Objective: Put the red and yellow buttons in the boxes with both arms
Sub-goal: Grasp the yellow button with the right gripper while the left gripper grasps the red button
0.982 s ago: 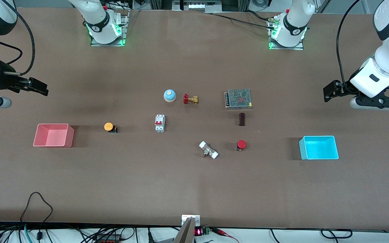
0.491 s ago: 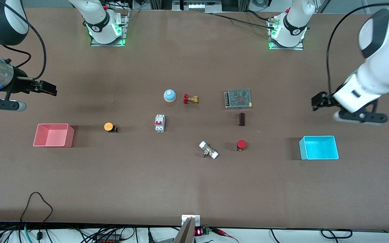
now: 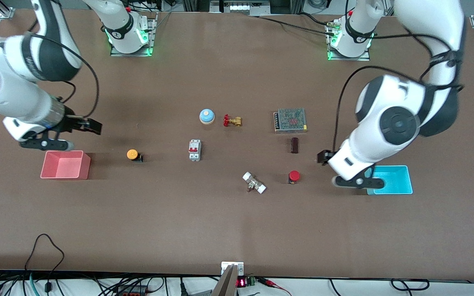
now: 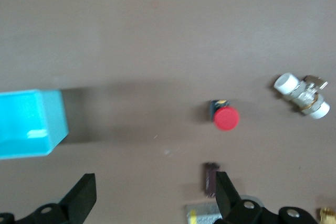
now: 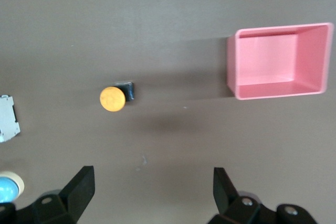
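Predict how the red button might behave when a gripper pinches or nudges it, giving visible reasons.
The red button looks rigid plastic, so it likely will not flex. Its round cap overhangs a small black base, so a sideways nudge might tip it. If tipped onto the table, it could roll on the cap's rim.

A robotics lab: two white robot arms (image 3: pixel 389 127) bolted to a brown table (image 3: pixel 237 230), cables (image 3: pixel 43 246) trailing along its edge, and small electrical parts like a circuit breaker (image 3: pixel 194 150) laid out.
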Robot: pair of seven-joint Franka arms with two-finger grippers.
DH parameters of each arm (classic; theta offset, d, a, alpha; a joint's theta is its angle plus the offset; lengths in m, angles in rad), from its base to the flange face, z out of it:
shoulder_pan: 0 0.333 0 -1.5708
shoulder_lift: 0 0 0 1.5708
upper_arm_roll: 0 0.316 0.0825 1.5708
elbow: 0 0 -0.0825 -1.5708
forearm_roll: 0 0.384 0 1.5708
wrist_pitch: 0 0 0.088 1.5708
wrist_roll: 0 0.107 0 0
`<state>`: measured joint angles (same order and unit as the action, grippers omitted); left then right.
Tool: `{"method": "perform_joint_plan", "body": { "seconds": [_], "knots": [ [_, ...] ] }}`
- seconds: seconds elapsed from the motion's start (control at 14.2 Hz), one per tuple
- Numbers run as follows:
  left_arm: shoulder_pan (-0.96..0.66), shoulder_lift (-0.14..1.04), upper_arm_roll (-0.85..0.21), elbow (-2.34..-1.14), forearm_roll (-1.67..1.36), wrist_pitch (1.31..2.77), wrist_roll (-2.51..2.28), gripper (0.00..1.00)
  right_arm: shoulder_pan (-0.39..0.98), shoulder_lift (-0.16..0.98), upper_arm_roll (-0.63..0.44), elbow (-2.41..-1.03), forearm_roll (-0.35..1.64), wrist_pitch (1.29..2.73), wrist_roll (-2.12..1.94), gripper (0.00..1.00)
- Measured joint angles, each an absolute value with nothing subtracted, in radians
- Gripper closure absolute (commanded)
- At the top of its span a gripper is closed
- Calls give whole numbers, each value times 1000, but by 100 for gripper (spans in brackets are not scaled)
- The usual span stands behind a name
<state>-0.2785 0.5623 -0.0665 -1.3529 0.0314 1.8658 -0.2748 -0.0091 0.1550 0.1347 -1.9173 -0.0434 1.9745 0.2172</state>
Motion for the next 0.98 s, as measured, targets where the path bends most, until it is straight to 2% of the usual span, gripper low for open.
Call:
{"method": "perform_joint_plan", "body": {
  "seconds": [0.35, 0.7, 0.91, 0.98],
  "knots": [
    [-349, 738, -67, -1343, 33, 2115, -303, 0, 18, 239, 145, -1982, -59, 2181, 284, 0],
    [-373, 805, -64, -1352, 34, 2164, -391, 0, 37, 345, 145, -1981, -95, 2288, 295, 0],
    [-382, 822, -64, -1400, 35, 2226, -406, 0, 56, 382, 145, -1981, -98, 2326, 311, 0],
    [-382, 825, -64, -1423, 35, 2258, -406, 5, 62, 393, 145, -1981, -106, 2333, 314, 0]
  ]
}}
